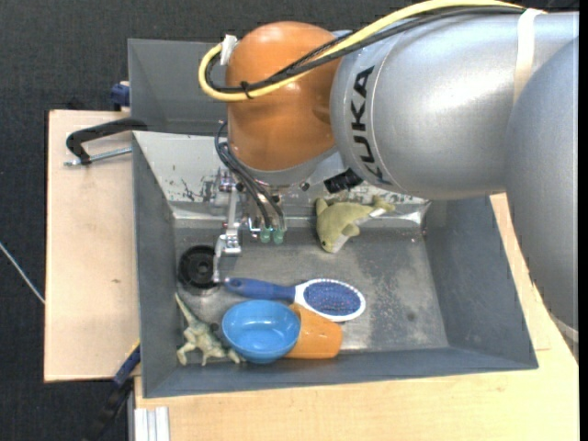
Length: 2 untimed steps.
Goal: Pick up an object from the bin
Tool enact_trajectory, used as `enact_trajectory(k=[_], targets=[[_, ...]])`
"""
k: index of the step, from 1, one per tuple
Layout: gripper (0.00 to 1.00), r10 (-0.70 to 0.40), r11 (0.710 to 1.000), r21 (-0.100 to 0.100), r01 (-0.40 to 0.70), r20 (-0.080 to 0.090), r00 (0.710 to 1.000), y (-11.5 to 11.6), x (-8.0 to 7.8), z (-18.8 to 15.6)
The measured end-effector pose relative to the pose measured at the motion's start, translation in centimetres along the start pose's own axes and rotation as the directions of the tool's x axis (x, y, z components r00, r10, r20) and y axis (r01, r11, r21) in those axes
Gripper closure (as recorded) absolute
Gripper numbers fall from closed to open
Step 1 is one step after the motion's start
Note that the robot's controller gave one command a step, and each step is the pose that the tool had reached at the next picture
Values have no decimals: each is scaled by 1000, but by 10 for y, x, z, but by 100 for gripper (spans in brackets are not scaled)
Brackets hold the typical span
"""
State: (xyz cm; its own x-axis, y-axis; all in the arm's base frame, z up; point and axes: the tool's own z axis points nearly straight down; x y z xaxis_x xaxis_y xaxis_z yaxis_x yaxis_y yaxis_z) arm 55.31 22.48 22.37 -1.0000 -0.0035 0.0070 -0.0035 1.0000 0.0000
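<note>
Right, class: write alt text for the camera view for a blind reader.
A robot arm's gripper hangs inside a grey bin beside a black round object. Nearby lie a blue brush, blue bowl, orange cup and green toy.

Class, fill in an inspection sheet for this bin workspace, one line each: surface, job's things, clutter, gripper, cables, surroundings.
Surface: grey metal bin, its floor scuffed and speckled.
Job's things: black ring and blue hairbrush lie nearest the gripper, at the bin's left.
Clutter: blue bowl against an orange cup at the front; pale toy figure in the front-left corner; yellowish soft thing by the back wall.
Gripper: gripper low at the back left, just behind the ring; whether it holds anything cannot be told.
Cables: yellow cable looped over the arm's orange cover.
Surroundings: dark floor beyond the bin.
</note>
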Motion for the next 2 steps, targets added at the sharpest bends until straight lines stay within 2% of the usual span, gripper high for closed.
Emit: enact_trajectory(k=[1,2], targets=[[0,-427,904,2,427,4,904,-44,-1,119],[100,-426,905,2,426,7,905,-44,-2,118]])
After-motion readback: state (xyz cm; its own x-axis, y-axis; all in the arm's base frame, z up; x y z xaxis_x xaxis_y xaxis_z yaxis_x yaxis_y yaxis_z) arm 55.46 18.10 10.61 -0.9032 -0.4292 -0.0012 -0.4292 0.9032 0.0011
